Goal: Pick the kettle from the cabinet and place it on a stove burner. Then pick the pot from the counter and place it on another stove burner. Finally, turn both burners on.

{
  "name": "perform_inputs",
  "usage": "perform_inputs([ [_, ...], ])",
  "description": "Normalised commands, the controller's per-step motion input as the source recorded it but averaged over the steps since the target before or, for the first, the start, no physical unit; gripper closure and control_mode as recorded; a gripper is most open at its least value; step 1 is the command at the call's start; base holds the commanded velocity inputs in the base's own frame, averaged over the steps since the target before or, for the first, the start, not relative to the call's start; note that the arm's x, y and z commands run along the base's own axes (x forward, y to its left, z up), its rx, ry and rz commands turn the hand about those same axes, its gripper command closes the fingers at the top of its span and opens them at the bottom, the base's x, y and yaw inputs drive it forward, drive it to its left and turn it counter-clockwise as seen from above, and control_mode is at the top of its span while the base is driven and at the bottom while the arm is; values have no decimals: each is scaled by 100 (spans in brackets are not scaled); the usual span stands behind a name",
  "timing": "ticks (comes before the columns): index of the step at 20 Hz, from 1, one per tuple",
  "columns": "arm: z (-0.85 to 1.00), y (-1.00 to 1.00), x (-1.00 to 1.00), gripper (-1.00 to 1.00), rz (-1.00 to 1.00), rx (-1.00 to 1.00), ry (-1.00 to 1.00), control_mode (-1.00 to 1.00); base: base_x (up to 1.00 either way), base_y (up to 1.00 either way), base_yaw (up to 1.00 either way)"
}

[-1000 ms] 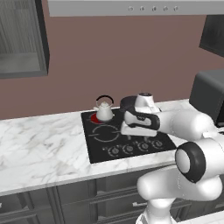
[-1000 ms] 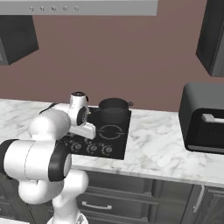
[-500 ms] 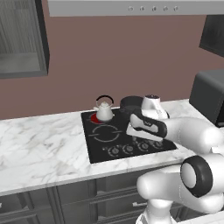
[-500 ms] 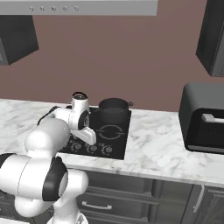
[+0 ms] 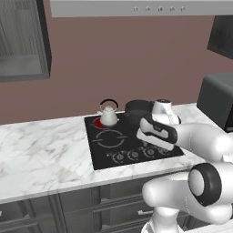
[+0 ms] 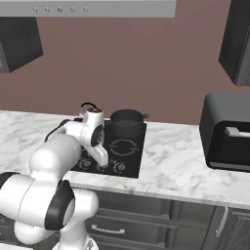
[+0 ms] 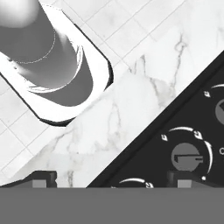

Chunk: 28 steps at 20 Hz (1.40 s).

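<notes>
The pale kettle (image 5: 108, 117) stands on the back left stove burner (image 5: 98, 123), which glows red beneath it. To its right, on the back right burner, sits the dark pot (image 5: 138, 109) (image 6: 127, 120). My gripper (image 7: 113, 179) (image 6: 104, 163) hangs open and holds nothing, pointing down over the front right of the black cooktop (image 5: 105, 152). Its one fingertip (image 7: 42, 178) is over the marble counter (image 7: 131, 100), the other beside a round knob (image 7: 186, 156). In the right base view my arm hides most of the kettle, leaving its black handle (image 6: 88, 105) in sight. The cabinet (image 5: 22, 43) stands open at the upper left.
A row of knobs (image 5: 134, 155) runs along the cooktop's front edge. A large black appliance (image 6: 228, 132) stands on the counter (image 6: 176, 166) to the right. A range hood (image 5: 136, 7) hangs above, and dark drawers (image 6: 146, 219) lie below the counter.
My hand has moved right, above the knobs at the cooktop's front right. The kettle and pot have not moved.
</notes>
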Motion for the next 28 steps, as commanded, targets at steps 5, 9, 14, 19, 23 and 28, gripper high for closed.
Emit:
perform_inputs([
  [5,0,-1,2,-100,-22,0,11,-100,0,0,0],
  [9,-3,-12,1,-100,-15,0,8,-100,0,0,0],
  [14,-11,-21,0,-100,-11,0,1,-100,0,0,0],
  [19,-19,-6,3,-100,-8,0,0,-100,0,0,0],
  [23,-15,0,18,-100,-8,0,0,-100,0,0,0],
  [28,-13,0,18,-100,-7,0,0,-100,0,0,0],
])
